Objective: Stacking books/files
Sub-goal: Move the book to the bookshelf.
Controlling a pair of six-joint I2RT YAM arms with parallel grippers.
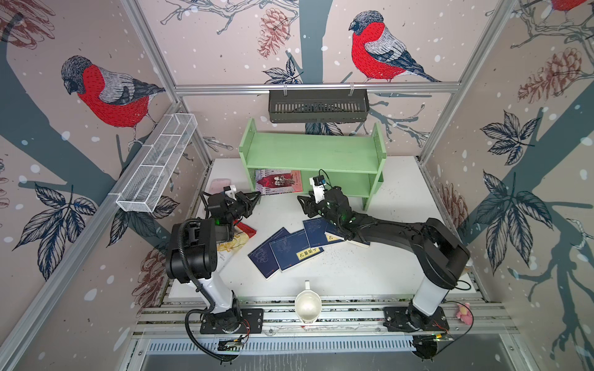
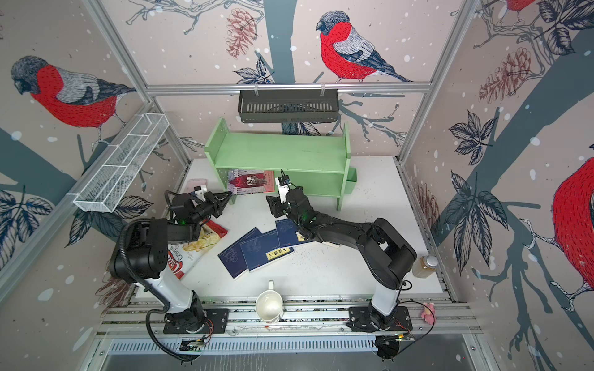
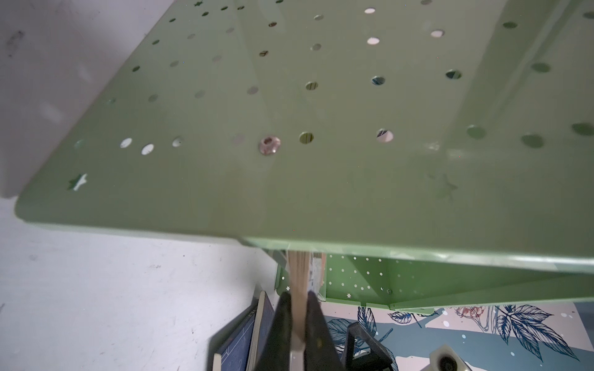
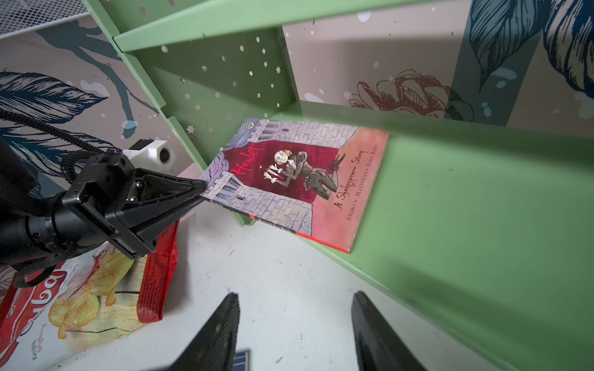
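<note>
White table (image 1: 369, 273), bird wallpaper (image 1: 379, 48) all round. Green shelf (image 1: 311, 154) at back of table. Hamlet book (image 4: 289, 180) lies flat on shelf's low board (image 4: 450, 199), one corner poking out at shelf's front. Left claw (image 4: 202, 192) pinched shut on that corner. Right claw (image 4: 295, 295) open, holds nothing, just in front of shelf. Four navy books (image 1: 291, 249) fanned out, further in front of shelf. Hamlet book looks thin, light, bendy, smooth cover: corner pinch may let it droop or slip. Safer hold probably deeper, near spine.

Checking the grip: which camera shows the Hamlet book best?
Right wrist: Hamlet book cover readable, left claw shut on its corner. Both top views: partly hidden under green shelf. Left wrist: only its page edge.
</note>
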